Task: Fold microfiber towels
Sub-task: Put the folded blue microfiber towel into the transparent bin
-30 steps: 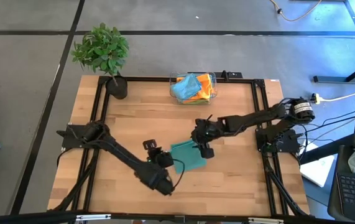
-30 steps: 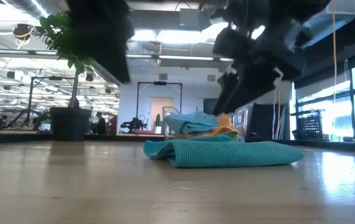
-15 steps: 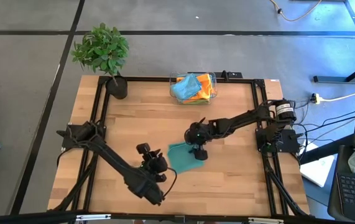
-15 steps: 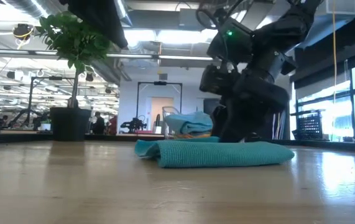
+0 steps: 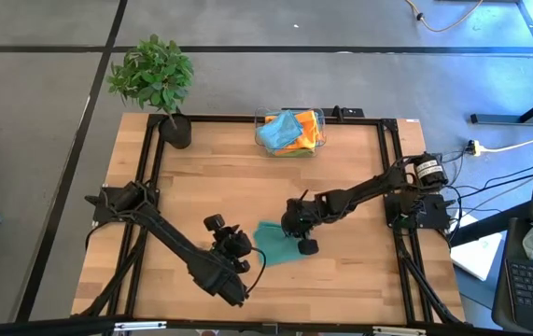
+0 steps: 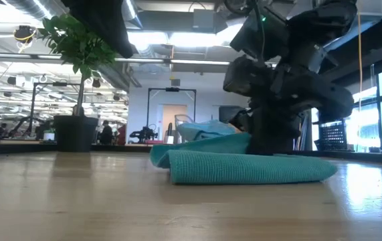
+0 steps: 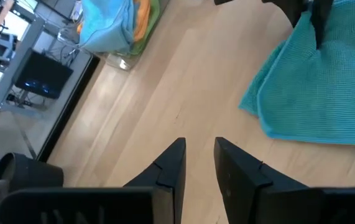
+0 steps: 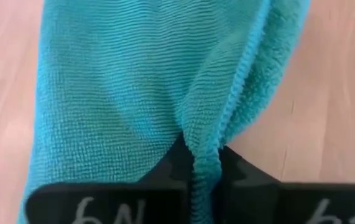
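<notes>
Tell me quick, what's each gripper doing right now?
Left gripper: slightly open, holding nothing.
Right gripper: shut on the teal towel.

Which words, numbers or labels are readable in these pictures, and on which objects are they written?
Only one marking shows, in the right wrist view: pale handwritten characters on the right gripper, which is shut on an edge of the teal towel.
"6N" is roughly how the first pair reads.
A second pair is cut off by the picture's edge, unreadable.
No text shows on the towels or bin.

towel (image 5: 273, 245) mid-table between both claws, bin (image 5: 290, 132) behind, plant (image 5: 153, 78) far-left corner
</notes>
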Robot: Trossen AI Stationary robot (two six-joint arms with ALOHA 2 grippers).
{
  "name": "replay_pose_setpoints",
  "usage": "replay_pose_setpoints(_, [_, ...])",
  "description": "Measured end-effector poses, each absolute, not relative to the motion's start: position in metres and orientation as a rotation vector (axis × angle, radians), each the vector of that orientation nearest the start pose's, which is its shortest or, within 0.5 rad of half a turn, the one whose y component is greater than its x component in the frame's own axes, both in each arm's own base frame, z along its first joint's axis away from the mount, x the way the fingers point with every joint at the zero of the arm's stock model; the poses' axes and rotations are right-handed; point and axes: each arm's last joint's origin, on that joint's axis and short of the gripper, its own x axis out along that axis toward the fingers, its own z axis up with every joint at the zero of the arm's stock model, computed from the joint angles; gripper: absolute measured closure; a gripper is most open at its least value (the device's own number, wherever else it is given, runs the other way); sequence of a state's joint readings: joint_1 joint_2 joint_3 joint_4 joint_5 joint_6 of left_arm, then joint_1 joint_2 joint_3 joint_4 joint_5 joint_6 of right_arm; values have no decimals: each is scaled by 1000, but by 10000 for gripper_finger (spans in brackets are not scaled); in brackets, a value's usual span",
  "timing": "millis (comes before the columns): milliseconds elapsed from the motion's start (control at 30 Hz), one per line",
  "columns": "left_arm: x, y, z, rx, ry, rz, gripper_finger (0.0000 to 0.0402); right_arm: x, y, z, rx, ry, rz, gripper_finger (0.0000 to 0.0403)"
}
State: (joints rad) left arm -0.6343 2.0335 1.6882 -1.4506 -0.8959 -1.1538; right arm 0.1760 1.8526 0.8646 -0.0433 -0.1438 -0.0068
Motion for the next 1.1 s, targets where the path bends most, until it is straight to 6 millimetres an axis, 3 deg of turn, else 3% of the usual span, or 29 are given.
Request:
replay_pose_setpoints(200, [310,-202,229,232,932,799,325,323,61,122,-198,1025,248,387])
replay_pose_setpoints(333, [310,-202,229,231,934,799,325,337,42,166,-388,965,96,387])
replay_pose_setpoints(567, [304,-203,229,225,1015,797,325,345,-10,237,-654,937,-154,387])
replay_pose_setpoints(667, [294,-206,229,201,1079,824,325,343,-39,269,-678,904,-235,387])
replay_pose_setpoints(833, [288,-215,230,225,1028,810,325,339,-96,312,-622,820,-327,387])
replay_pose_setpoints(933, [288,-216,231,267,987,803,325,333,-130,318,-546,801,-343,387])
replay_pose_setpoints(1100, [289,-215,231,288,953,809,325,322,-179,299,-397,848,-353,387])
